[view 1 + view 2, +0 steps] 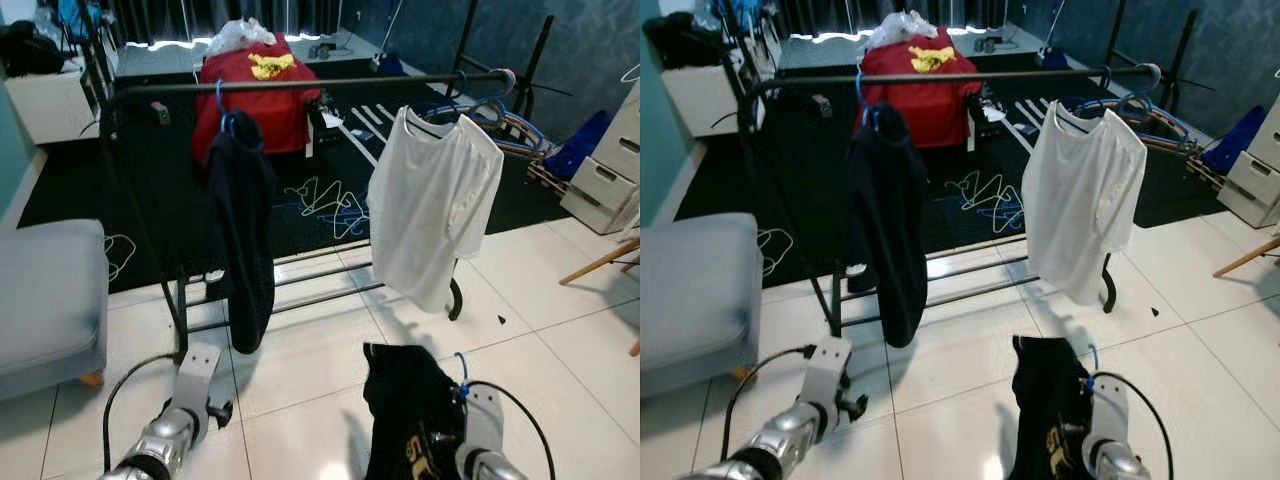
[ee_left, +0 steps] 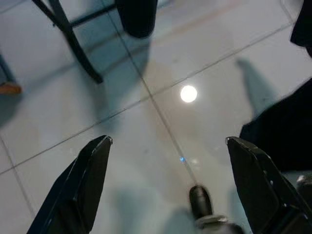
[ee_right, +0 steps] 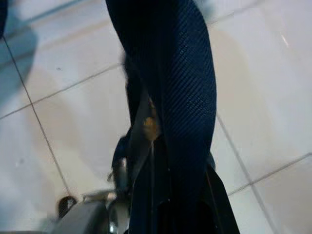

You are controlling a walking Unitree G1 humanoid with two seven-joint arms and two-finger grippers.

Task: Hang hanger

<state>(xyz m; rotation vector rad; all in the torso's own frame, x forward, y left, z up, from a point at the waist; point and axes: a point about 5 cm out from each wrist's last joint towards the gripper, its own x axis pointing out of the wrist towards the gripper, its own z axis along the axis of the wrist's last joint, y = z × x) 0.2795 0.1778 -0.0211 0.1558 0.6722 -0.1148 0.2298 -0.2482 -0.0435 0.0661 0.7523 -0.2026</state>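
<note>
Black garment [image 1: 410, 410] on blue hanger [image 1: 461, 366] — in right gripper [image 3: 165, 195].

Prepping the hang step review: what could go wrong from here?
1. The black shirt hangs low from the right claw, near the floor; it may drag or snag.
2. The rail already holds a dark garment and a white T-shirt; the gap between them looks wide.

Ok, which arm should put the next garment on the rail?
Right. Its end effector holds the black shirt on a blue hanger, below the rail. The left end effector is open, empty.
</note>
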